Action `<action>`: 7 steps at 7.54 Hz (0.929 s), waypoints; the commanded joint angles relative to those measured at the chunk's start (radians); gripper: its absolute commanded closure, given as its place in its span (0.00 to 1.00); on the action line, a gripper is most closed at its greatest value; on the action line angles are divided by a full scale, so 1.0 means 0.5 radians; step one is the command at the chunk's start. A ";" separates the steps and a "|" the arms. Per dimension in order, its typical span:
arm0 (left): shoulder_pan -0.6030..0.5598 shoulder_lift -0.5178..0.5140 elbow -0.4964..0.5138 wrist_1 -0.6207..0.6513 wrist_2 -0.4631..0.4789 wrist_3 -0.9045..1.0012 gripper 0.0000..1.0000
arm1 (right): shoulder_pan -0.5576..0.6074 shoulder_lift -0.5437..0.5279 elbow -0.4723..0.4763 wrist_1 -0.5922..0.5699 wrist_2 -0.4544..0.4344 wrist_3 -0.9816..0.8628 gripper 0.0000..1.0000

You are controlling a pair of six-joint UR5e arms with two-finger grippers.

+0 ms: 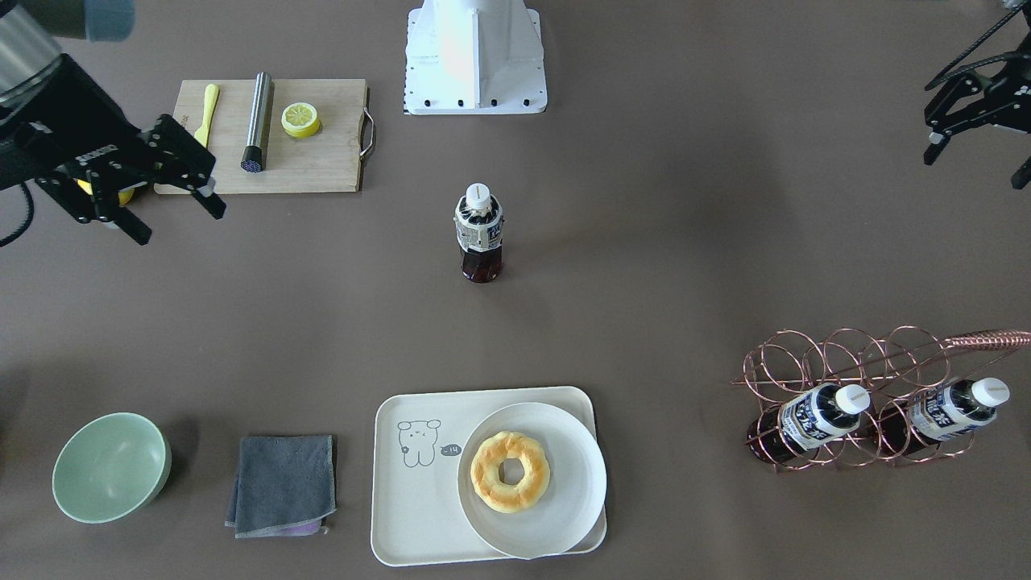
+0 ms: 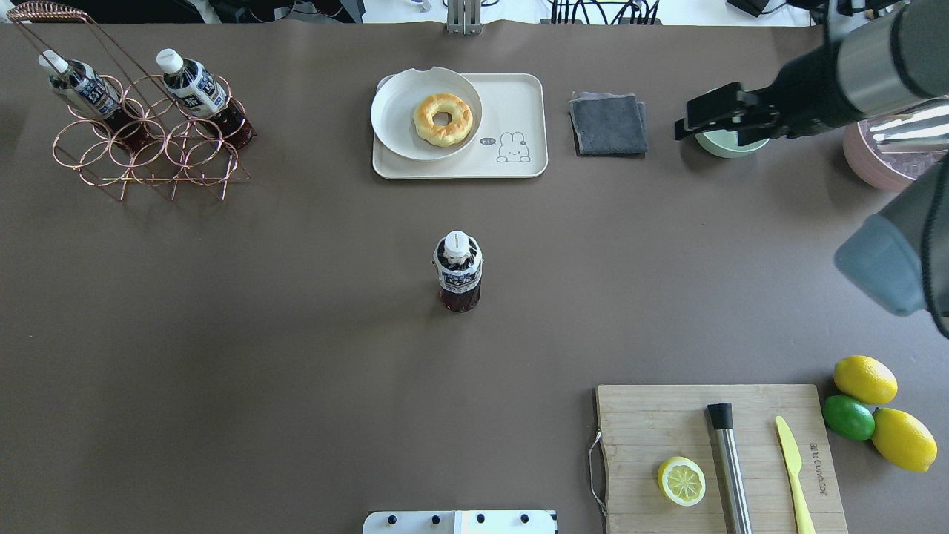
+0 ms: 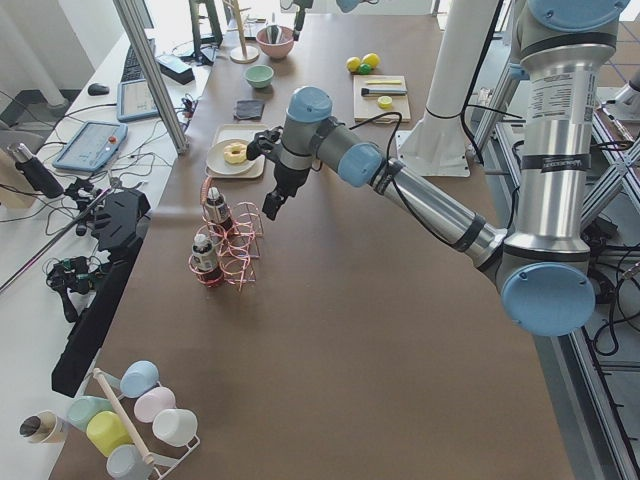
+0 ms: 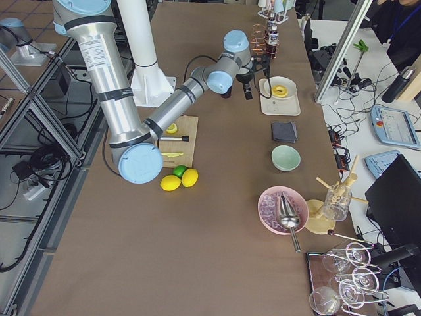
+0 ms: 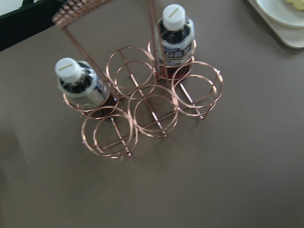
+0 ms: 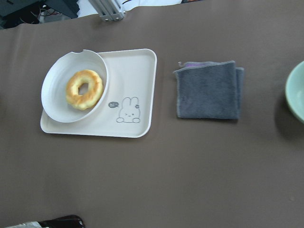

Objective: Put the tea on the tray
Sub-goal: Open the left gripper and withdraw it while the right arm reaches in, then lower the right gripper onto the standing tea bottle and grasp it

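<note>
A tea bottle (image 1: 480,234) with a white cap stands upright and alone at the table's centre; it also shows in the overhead view (image 2: 458,271). Two like bottles (image 1: 813,419) (image 1: 958,407) stand in the copper wire rack (image 1: 854,354). The cream tray (image 1: 411,499) lies at the far side from the robot, with a white plate (image 1: 564,515) and a donut (image 1: 510,471) on it. My right gripper (image 1: 181,221) is open, empty and held high. My left gripper (image 1: 979,165) is open and empty, above the rack (image 5: 152,109).
A wooden cutting board (image 2: 749,415) holds a lemon half (image 2: 681,480), a steel tool (image 2: 730,467) and a yellow knife (image 2: 793,467). Lemons and a lime (image 2: 849,417) lie beside it. A grey cloth (image 2: 608,122) and a green bowl (image 1: 109,467) sit near the tray.
</note>
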 commanded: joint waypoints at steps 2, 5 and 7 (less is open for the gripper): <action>-0.254 0.245 0.267 -0.242 -0.032 0.377 0.02 | -0.681 0.788 -0.005 -0.863 -0.738 0.513 0.00; -0.284 0.417 0.365 -0.519 -0.038 0.374 0.02 | -1.019 1.007 -0.118 -1.174 -1.145 0.676 0.00; -0.324 0.454 0.368 -0.535 -0.090 0.377 0.02 | -1.102 1.087 -0.228 -1.221 -1.222 0.732 0.00</action>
